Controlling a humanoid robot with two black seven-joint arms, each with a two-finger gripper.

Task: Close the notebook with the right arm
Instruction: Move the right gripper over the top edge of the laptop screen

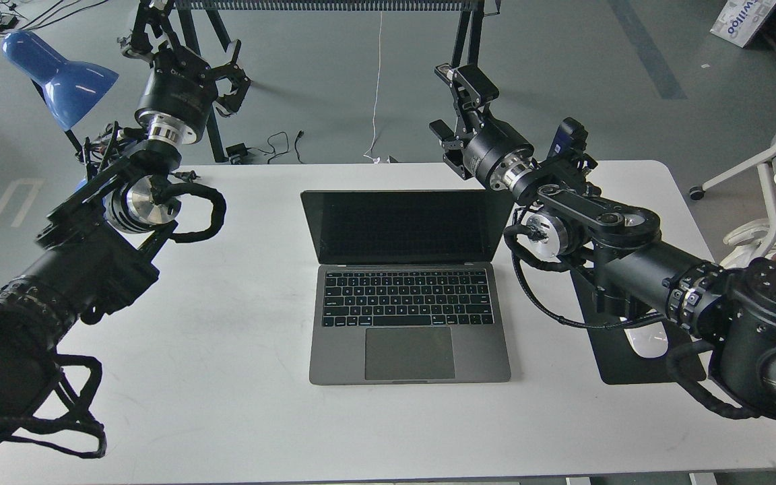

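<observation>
The notebook [408, 289] lies open at the middle of the white table [226, 377], its black screen upright and facing me, with the keyboard and trackpad showing. My right arm, with a blue module [561, 143] near the wrist, reaches in from the right. Its gripper [454, 104] is open and empty. It hovers just behind and above the top right corner of the lid, apart from it. My left gripper [186, 50] is open and empty, raised beyond the table's far left edge.
A black mouse pad [637, 370] with a white mouse [651, 340] lies at the right, partly under my right arm. A blue desk lamp [58, 71] stands at the far left. Black trestle legs [469, 40] and cables are on the floor behind the table.
</observation>
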